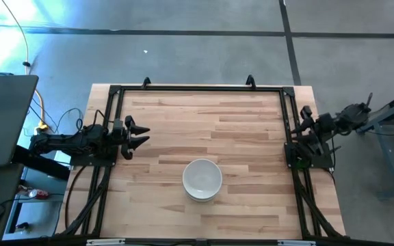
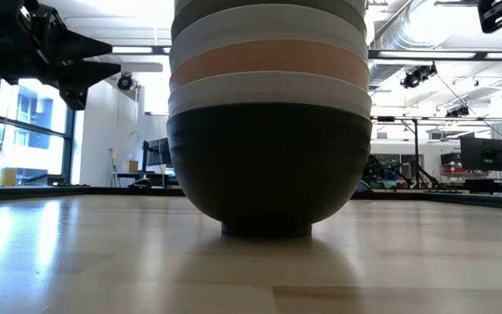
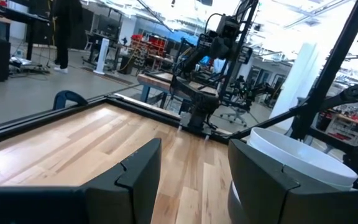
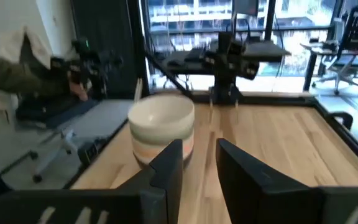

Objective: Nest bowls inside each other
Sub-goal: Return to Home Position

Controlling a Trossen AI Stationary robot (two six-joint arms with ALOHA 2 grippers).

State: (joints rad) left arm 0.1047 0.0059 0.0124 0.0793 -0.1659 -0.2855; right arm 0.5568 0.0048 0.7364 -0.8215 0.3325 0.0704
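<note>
Nested bowls stood in one stack on the table, black bowl lowest, white bowl uppermost. My left claw hung level over the left edge, fingers spread, empty. My right claw sat folded at the right edge, fingers slightly parted, empty.

The high view looks straight down on the whole table, where the stack shows small. The low view sits level at tabletop height, so near the stack that it fills the middle and runs off the top. The left wrist view faces across the table to the right arm, and the right wrist view faces the left arm. All four views share the stack.
</note>
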